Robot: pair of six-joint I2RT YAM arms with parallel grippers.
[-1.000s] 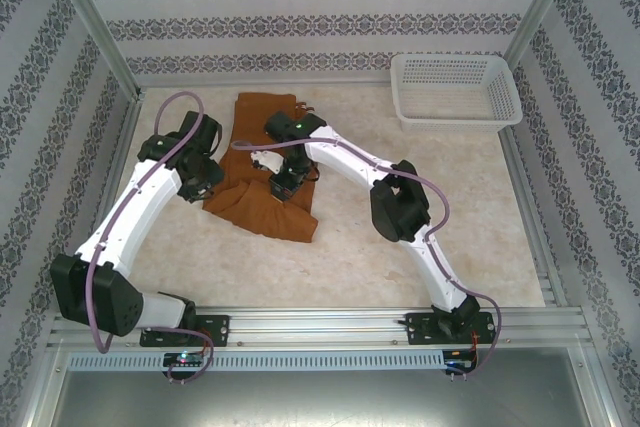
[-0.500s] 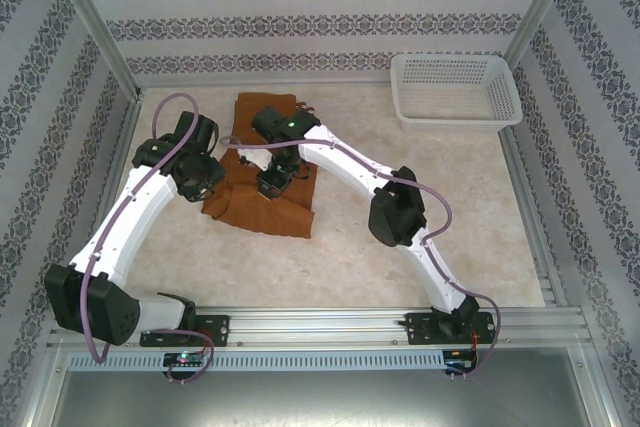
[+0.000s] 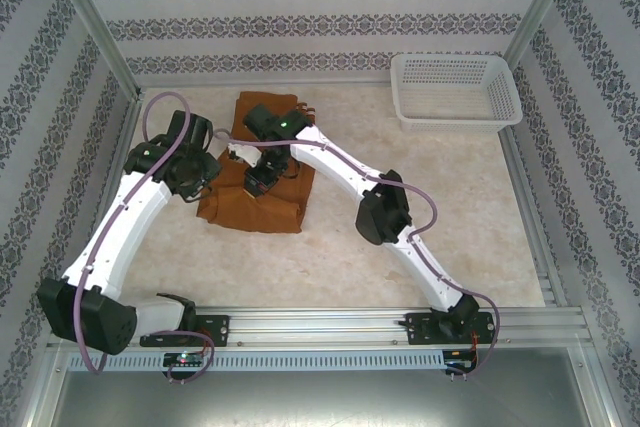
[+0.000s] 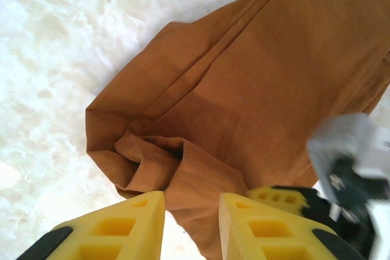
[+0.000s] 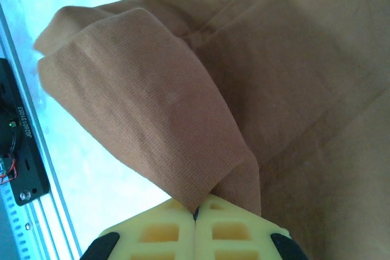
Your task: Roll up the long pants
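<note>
- Left gripper (image 4: 192, 204): jaws closed down to a narrow gap, with a bunched fold of the pants (image 4: 262, 89) below them.
- Right gripper (image 5: 196, 206): jaws pressed together, pinching a flap of the pants. The flap is lifted off the layers below and drapes away from the tips.
- In the top view both grippers sit over the near half of the pants, close to each other. The left one is at the left edge, the right one nearer the middle.
- Pants: folded into a long strip, several layers stacked, with the corner at the left gripper rumpled. They lie on the table (image 3: 400, 177) left of centre, far end close to the back wall.
- White basket (image 3: 455, 92): far right corner, well apart from the pants.
</note>
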